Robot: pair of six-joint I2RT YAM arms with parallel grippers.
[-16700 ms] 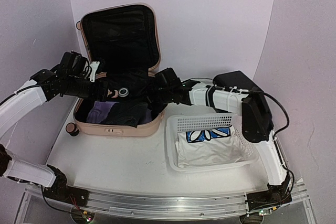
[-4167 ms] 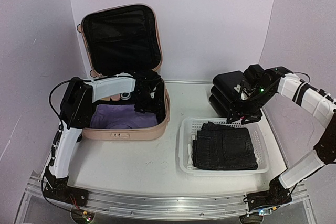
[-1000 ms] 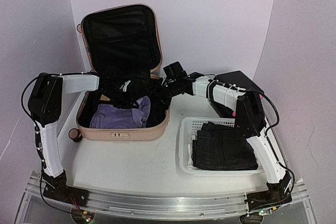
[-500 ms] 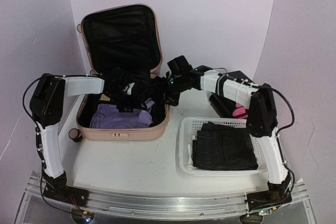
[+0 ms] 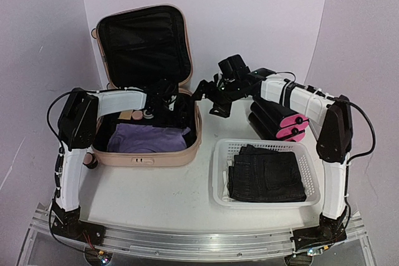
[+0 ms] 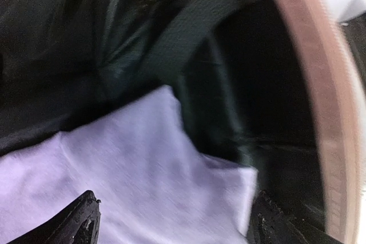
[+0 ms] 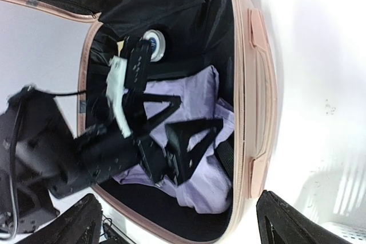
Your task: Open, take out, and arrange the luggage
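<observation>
Top view: shows luggage [image 5: 144, 151] open, centre left; left gripper [image 5: 171, 107] spread inside over lilac garment [image 5: 146, 138]; right gripper [image 5: 211, 99] spread just outside the right rim.
Left wrist: puts the garment directly between wide jaws.
Right wrist: looks in from outside, so the left arm seems nearer.

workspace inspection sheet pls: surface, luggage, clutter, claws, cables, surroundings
surface: white table.
luggage: pink luggage open, lid upright; lavender garment inside.
clutter: white basket holding folded black jeans; black-and-pink drawer box behind it.
claws: left claw open, over the garment inside the luggage; right claw open and empty, raised near the luggage's right side.
cables: black cable loops off the right arm; another loops off the left arm.
surroundings: pale lilac backdrop; metal rail at near edge.
</observation>
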